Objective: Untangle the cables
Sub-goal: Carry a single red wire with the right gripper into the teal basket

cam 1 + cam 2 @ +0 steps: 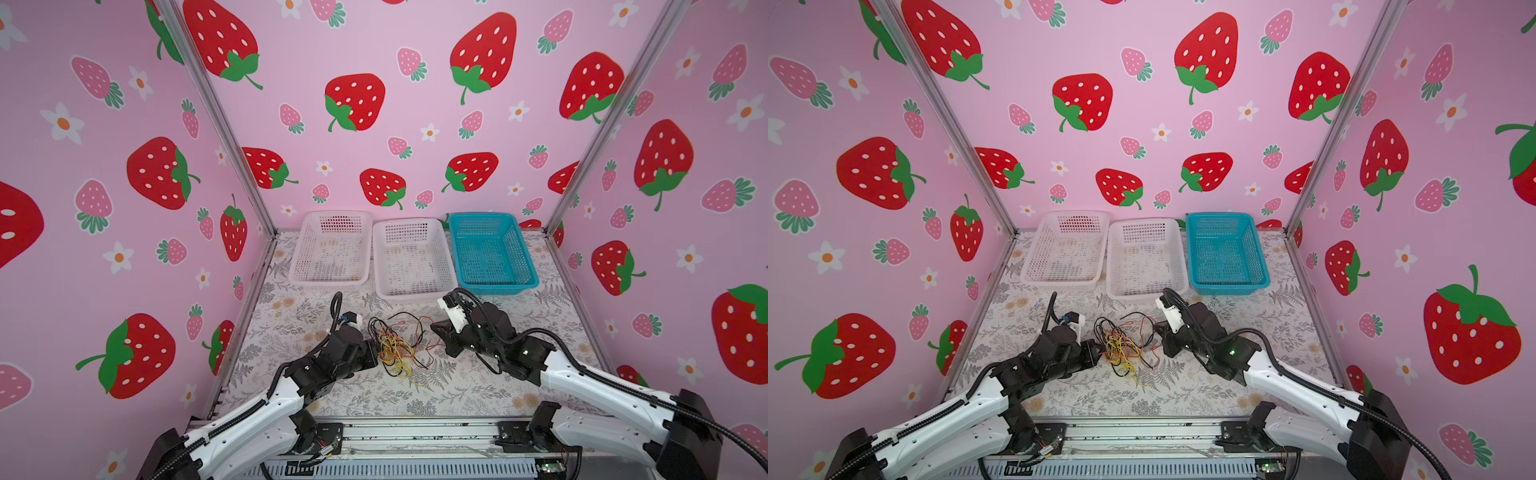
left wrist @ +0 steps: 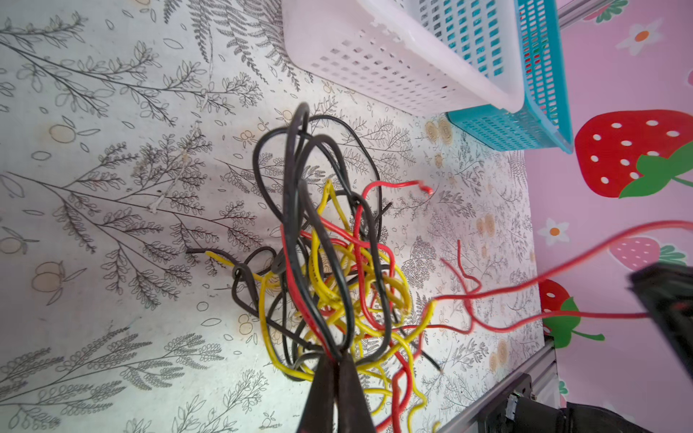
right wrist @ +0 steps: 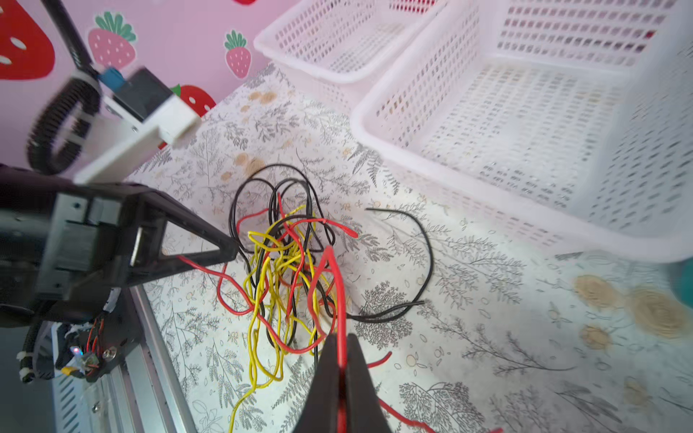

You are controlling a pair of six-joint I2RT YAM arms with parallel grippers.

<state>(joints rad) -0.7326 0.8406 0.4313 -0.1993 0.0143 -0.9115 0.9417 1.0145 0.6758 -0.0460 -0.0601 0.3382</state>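
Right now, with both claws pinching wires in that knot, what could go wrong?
Pulling apart could tighten the knot: the right gripper pinches a red cable that loops through the yellow cables and black cables. The left gripper seems to clamp black and red strands together, so everything may drag along rather than separate.

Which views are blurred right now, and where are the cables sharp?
Right wrist view: basket and left gripper smeared, cables fairly sharp. Left wrist view: cables crisp, but red cable and right gripper blurred. Both top views: sharp, cables tiny.
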